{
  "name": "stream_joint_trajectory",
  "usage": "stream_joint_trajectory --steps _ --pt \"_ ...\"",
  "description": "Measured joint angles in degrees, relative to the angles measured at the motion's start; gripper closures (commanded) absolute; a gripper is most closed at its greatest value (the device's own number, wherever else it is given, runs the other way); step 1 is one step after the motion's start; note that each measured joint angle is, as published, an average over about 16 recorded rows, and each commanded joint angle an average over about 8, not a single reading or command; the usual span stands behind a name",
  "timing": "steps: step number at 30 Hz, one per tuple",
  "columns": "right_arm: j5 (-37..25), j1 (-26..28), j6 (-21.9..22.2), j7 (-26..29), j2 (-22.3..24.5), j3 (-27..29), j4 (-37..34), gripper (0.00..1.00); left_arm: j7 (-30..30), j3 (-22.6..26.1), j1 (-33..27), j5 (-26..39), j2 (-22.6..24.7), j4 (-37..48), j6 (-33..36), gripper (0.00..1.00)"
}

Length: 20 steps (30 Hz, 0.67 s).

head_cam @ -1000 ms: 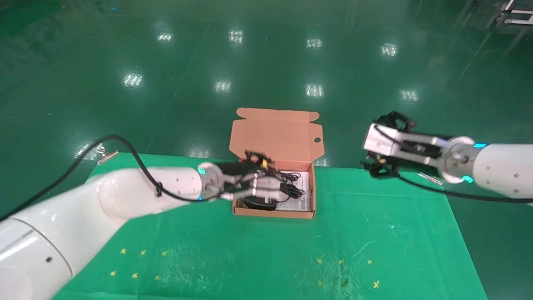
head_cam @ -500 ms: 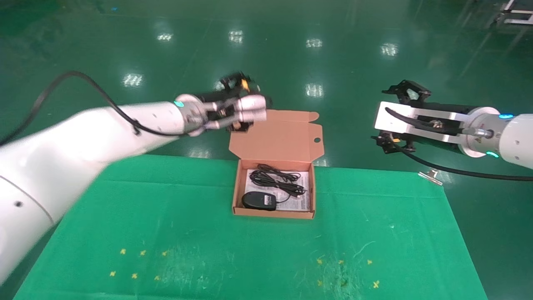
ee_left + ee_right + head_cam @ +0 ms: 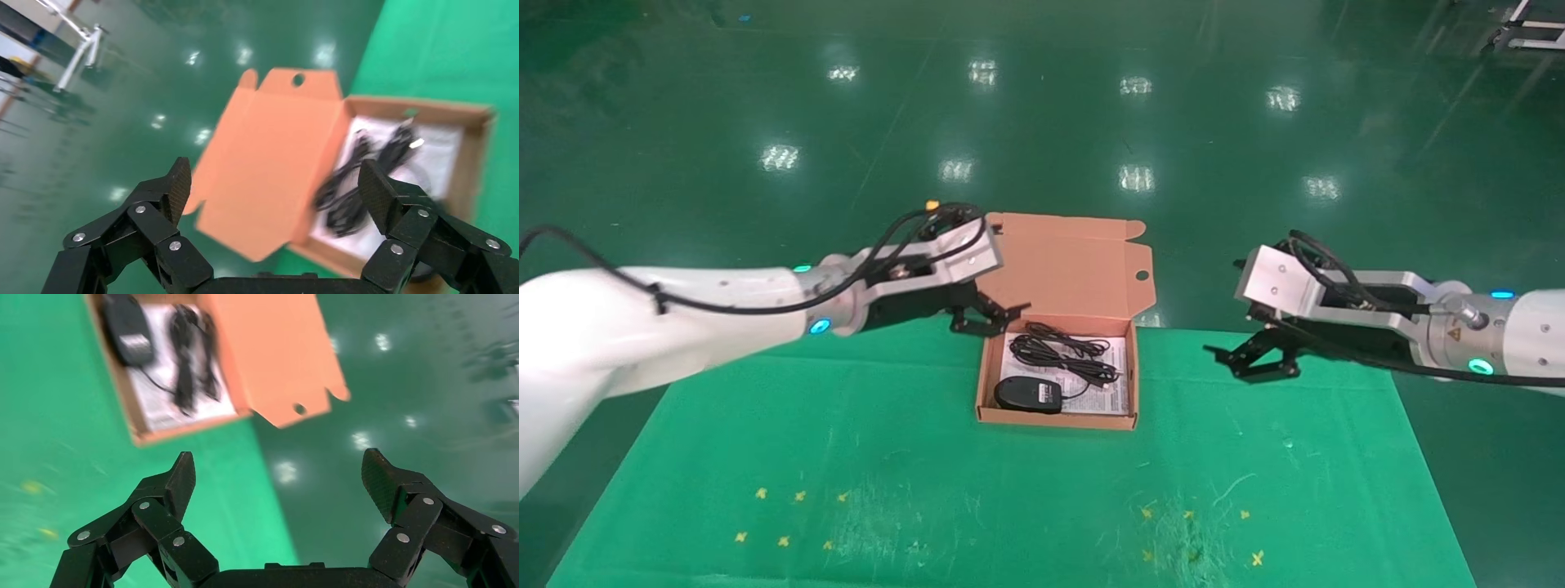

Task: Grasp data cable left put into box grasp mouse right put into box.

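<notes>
Biggest thing on show is the green cloth-covered table (image 3: 1026, 490), with small yellow cross marks dotted along its near side and glossy green floor (image 3: 1042, 106) beyond its far edge. On it, toward that far edge, sits the flat orange-brown cardboard box (image 3: 1128, 371), hinged lid standing up at the back with one round hole near its corner. Flanking it, the two white arms: the left gripper (image 3: 986, 314) hangs just beside the box's left far corner, black fingers spread wide with nothing between them, and its wrist camera looks across the lid and into the carton. The right gripper (image 3: 1254, 359) hovers over the table's far edge, well apart from the box on the right, also splayed wide and carrying nothing. Inside the box, on the white printed sheet (image 3: 1111, 392), lies the black looped data cable (image 3: 1050, 349) toward the back. In front of it, near the left front corner, rests the small black oval mouse (image 3: 1028, 394), its thin cord running off toward the cable.
</notes>
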Motion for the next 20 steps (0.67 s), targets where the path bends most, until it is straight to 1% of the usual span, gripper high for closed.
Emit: stream_joint_trajectory --steps 13,20 --pt "13.96 -9.02 -12.58 -3.51 1.14 13.45 0.61 0.00 -5.79 -10.74 7.76 -10.08 -9.15 -8.85 13.95 0.00" --pt "17.78 -11.48 -16.02 -4.46 1.45 17.12 0.77 0.00 -7.37 -13.67 9.88 -12.83 -11.65 -11.27 17.76 0.00"
